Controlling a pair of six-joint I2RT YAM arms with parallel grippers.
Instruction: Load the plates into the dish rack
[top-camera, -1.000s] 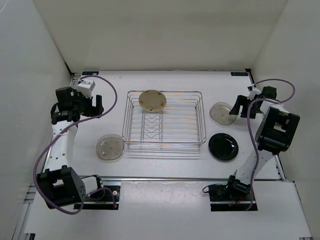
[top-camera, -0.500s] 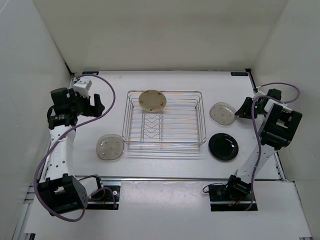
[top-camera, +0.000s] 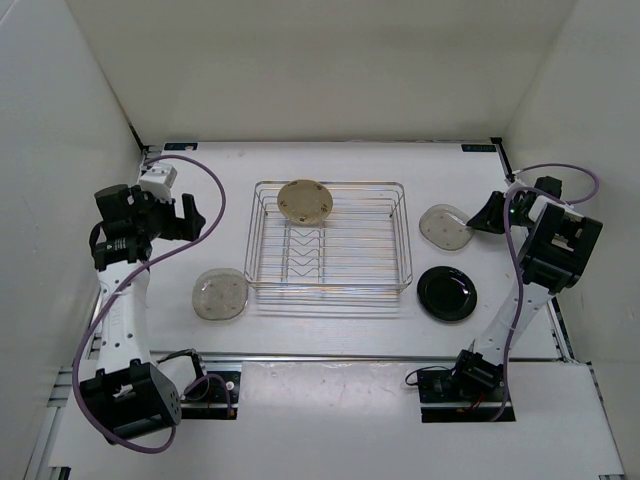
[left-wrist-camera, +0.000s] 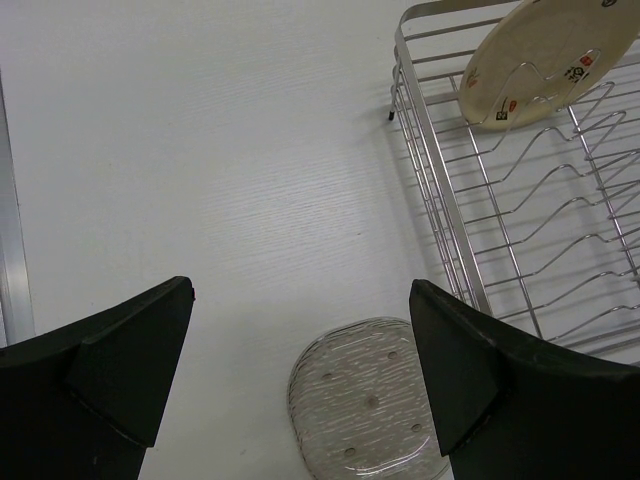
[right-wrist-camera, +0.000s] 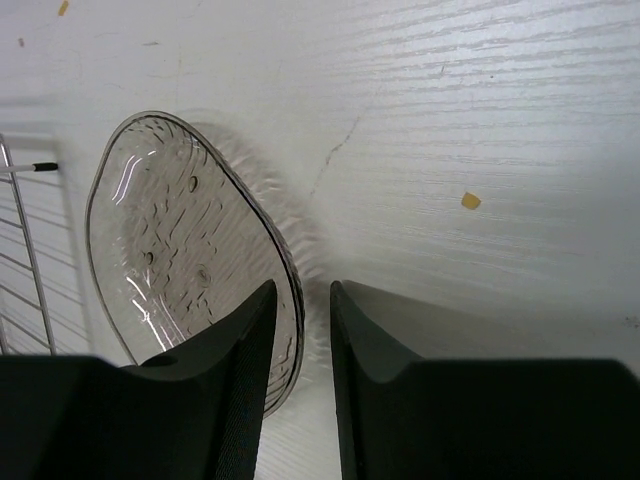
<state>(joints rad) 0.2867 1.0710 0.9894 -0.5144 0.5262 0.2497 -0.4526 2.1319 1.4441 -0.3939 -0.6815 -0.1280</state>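
The dish rack (top-camera: 395, 262) stands mid-table, with the tan-yellow plate (top-camera: 304, 201) upright in its far prongs; both also show in the left wrist view, the rack (left-wrist-camera: 440, 200) and the plate (left-wrist-camera: 540, 55). The speckled beige plate (top-camera: 220, 296) lies flat left of the rack, below my open, empty left gripper (top-camera: 190, 215) (left-wrist-camera: 300, 290). The pale off-white plate (top-camera: 445, 226) lies right of the rack. My right gripper (top-camera: 482, 215) (right-wrist-camera: 303, 290) is closed to a narrow gap over its right rim (right-wrist-camera: 285, 270). The glossy black plate (top-camera: 446, 293) lies in front of it.
White enclosure walls stand at the back and on both sides. A metal rail (top-camera: 380, 357) runs along the table's near edge. Purple cables (top-camera: 215, 200) loop from both wrists. Small tan specks (right-wrist-camera: 470, 201) lie on the table by the pale plate.
My right wrist has turned and drawn slightly right at the pale plate's rim. My left arm has shifted a little left and toward the near edge, gripper still open.
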